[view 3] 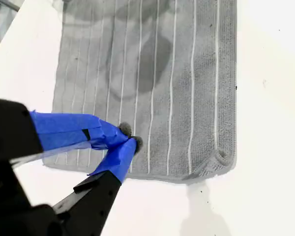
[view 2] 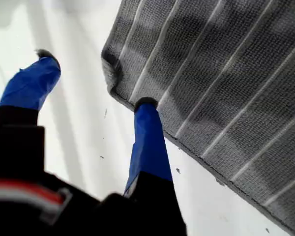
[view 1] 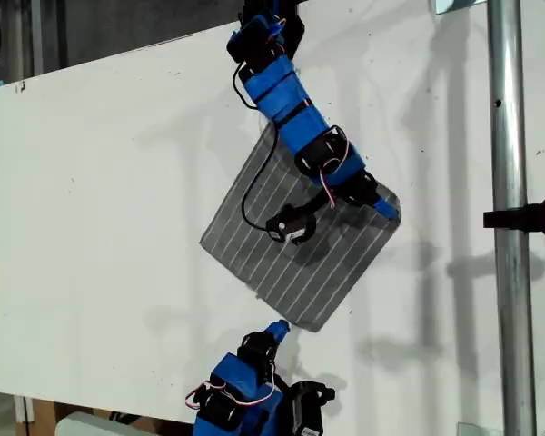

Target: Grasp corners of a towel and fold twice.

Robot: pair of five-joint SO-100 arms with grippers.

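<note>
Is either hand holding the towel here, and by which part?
Neither visibly. My first hand is open at a towel corner; my second hand is closed above the towel.

My first hand (view 2: 96,81) is spread, one finger (view 2: 147,142) above the towel (view 2: 211,83) near its corner (view 2: 110,66).

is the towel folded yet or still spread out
Spread flat in one layer: the towel shows as a full square on the table, only two corners slightly curled.

Blue arm segments, black joints, blue-taped fingers (view 2: 147,142), red-white wires
</note>
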